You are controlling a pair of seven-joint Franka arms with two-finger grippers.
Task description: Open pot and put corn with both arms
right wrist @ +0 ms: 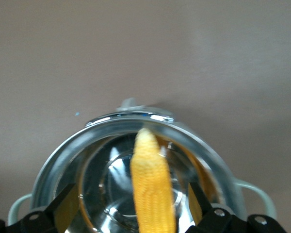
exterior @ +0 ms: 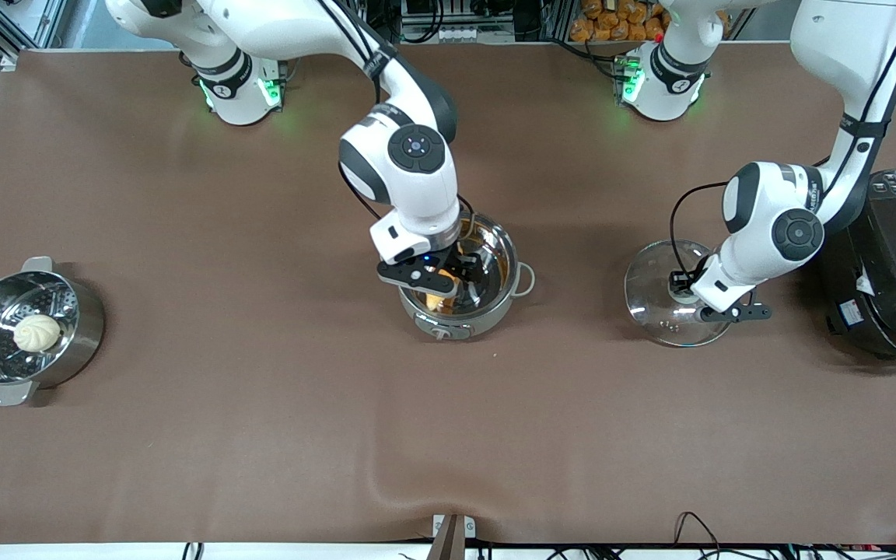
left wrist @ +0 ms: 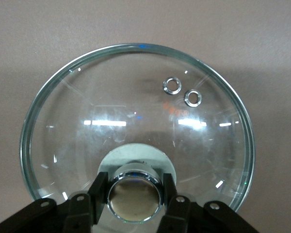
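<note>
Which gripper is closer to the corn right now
The right. The right gripper is over the open pot with the corn below its open fingers. The left gripper is at the glass lid, toward the left arm's end of the table.
</note>
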